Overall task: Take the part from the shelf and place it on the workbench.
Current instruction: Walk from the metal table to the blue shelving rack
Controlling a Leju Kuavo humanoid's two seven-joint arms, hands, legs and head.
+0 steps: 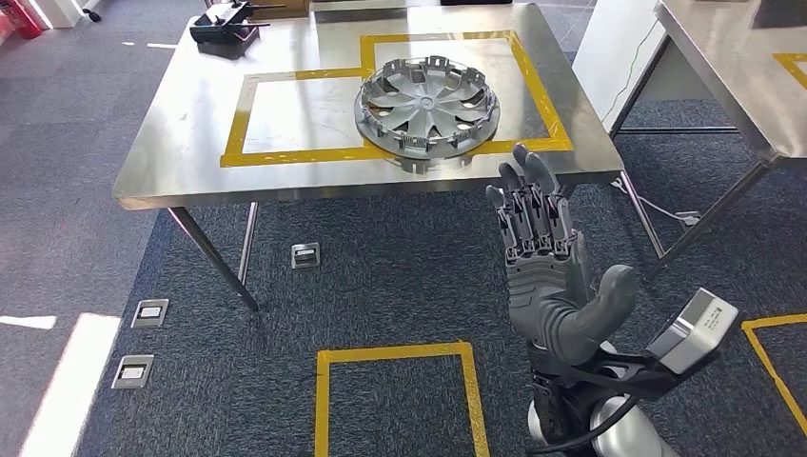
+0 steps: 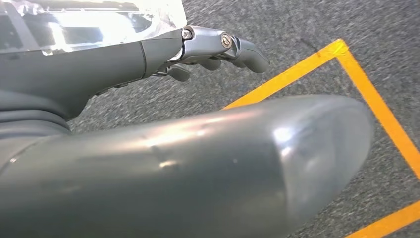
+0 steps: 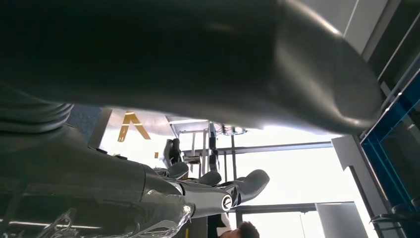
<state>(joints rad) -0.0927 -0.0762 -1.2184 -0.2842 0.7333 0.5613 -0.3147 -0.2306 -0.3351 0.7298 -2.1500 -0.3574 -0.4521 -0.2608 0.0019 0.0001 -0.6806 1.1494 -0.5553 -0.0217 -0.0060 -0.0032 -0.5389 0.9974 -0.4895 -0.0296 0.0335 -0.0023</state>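
the grey plastic hubcap with curved spokes (image 1: 427,105) lies flat on the steel workbench (image 1: 181,143), inside its yellow tape outline, just beyond the right hand's fingertips and apart from them. the right hand (image 1: 542,257) is raised, fingers straight and spread, holding nothing. the left hand (image 2: 218,47) hangs over grey carpet (image 2: 297,29), fingers lightly curled, gripping nothing.

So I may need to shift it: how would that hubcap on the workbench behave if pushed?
The hubcap looks like thin moulded plastic, so probably light and stiff. Lying flat on the smooth steel workbench, it would likely slide, not roll. Its rim clips look breakable.
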